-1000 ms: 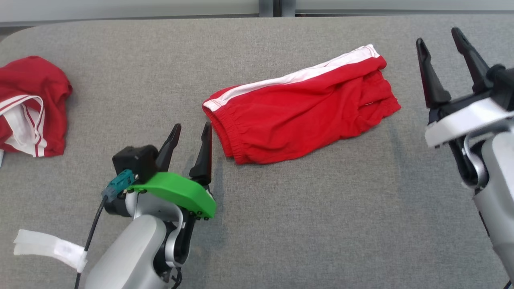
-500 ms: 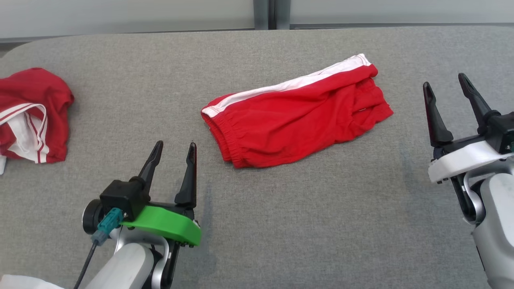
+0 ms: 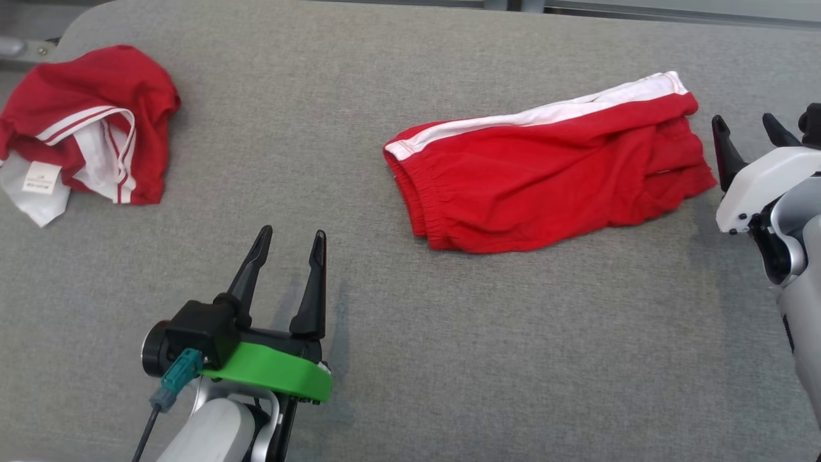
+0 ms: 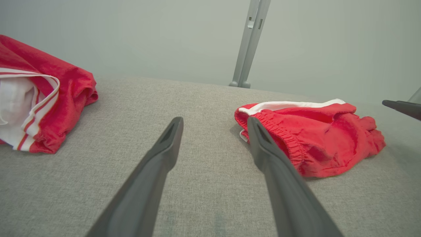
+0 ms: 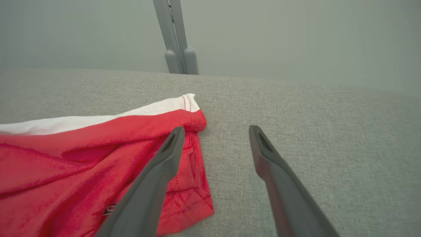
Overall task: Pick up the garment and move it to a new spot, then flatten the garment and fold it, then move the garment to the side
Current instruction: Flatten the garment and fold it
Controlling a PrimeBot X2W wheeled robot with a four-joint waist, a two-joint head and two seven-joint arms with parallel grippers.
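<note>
**Left pincer** point(image 3: 292, 232): fingers apart, holding nothing. A second ago its tips stood just beside the waistband of the shorts. It has since drawn back toward the near edge and now stands clear of the cloth.
**Right pincer** point(image 3: 743, 119): fingers apart, empty, near the table's right edge, just beside the leg end of the shorts. It has come down toward the table.
**Arm pose:** the left forearm rises from the near edge under a green bracket, fingers pointing at the far edge. The right arm comes in at the right edge under a white bracket, fingers likewise pointing far and held low.
**Red shorts** point(image 3: 545, 179): the task's garment, loosely folded with a white side stripe, lying right of centre toward the far edge, touched by neither pincer.
**Second red garment** point(image 3: 90, 122): bunched at the far left corner.
**Table** point(image 3: 449, 359): grey fabric top.
**Note:** the head camera has itself swung. The right pincer having come down beside the shorts suggests the fold is not finished. Judged remaining: grasping, flattening and folding the shorts, then moving them aside.
</note>
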